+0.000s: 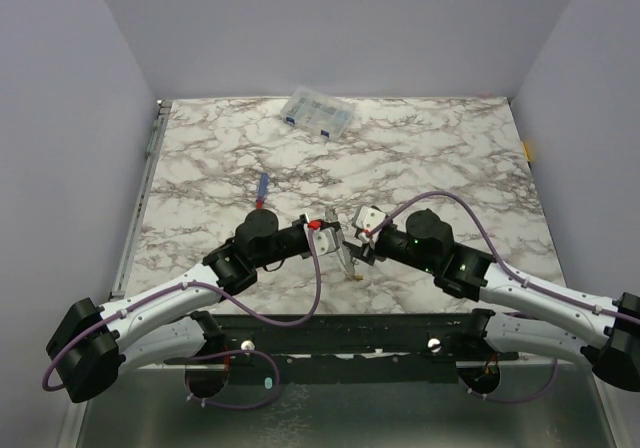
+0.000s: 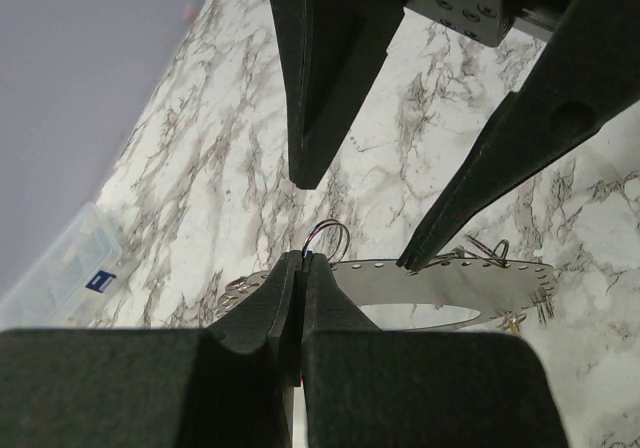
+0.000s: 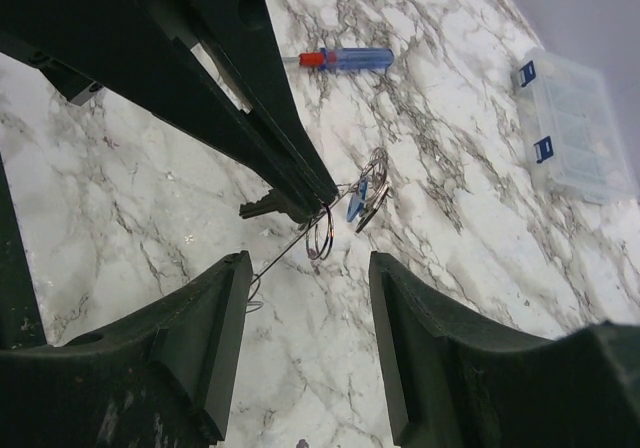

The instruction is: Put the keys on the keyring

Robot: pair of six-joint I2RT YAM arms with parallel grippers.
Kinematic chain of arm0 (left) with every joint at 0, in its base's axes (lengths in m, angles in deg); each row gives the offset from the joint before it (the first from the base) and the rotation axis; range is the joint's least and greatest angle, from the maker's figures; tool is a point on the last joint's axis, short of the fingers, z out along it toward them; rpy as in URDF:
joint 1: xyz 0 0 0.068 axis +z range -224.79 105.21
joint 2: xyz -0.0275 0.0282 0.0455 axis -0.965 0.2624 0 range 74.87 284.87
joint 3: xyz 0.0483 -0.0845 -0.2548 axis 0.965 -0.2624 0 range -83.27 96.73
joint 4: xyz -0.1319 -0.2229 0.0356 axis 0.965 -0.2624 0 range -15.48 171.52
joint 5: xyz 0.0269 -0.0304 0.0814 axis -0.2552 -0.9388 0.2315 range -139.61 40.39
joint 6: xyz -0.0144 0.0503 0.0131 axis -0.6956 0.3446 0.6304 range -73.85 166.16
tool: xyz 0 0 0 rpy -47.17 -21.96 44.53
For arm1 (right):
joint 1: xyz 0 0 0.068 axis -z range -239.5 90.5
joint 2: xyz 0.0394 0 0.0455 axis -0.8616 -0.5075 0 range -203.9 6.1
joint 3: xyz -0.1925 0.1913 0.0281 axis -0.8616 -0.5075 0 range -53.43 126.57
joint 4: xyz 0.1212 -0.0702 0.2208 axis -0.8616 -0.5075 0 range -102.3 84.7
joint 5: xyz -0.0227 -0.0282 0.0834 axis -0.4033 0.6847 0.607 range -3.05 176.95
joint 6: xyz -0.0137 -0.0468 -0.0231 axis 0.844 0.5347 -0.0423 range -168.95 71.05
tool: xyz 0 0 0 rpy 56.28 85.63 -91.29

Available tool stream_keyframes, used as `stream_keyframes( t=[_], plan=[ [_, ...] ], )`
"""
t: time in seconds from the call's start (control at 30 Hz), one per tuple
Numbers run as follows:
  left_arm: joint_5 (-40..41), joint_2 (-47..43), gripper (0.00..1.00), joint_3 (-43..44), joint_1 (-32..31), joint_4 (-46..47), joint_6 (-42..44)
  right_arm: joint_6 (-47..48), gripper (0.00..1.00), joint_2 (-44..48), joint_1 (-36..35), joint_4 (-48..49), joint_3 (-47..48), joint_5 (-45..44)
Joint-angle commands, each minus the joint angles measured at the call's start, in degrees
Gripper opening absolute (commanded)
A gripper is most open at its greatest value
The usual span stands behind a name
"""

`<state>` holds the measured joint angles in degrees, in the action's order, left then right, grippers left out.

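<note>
Pinching the keyring [image 3: 284, 247] between the pressed-together fingers of the left gripper [image 3: 322, 196], near centre. Holding the right gripper [image 3: 308, 260] spread just right of it. With keys [image 3: 362, 200] bunched at the pinch; screwdriver [image 3: 345, 58] farther, box [image 3: 570, 128] farthest.

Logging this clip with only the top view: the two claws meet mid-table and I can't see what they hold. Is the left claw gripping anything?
Observer: Yes. The right wrist view shows the left claw shut on the thin wire of the keyring.
Operator: And the other one?
Observer: The right claw is open, jaws wide apart, with nothing clamped between them.
Operator: Any keys there?
Observer: A blue-tagged key and small rings bunch beside the left claw's tip. I cannot tell whether they are threaded on.
</note>
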<state>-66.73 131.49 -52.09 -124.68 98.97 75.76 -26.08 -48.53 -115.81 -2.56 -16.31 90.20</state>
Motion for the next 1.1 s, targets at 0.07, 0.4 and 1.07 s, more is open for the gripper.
stream_keyframes(
  t=[0.07, 0.4, 1.07],
  plan=[
    [-1.32, -1.50, 0.00, 1.85, 0.10, 2.33, 0.37, 1.21, 0.57, -3.02, 0.39, 1.88, 2.20, -0.51],
    [-1.46, -1.64, 0.00, 1.79, 0.08, 2.32, 0.61, 1.91, 0.43, -5.12, 2.32, 3.83, 3.57, 0.13],
    [0.43, -2.19, 0.00, 1.71, 0.14, 1.59, 1.10, 1.36, 0.43, -4.59, 3.84, 0.34, 3.55, 5.26]
  ],
)
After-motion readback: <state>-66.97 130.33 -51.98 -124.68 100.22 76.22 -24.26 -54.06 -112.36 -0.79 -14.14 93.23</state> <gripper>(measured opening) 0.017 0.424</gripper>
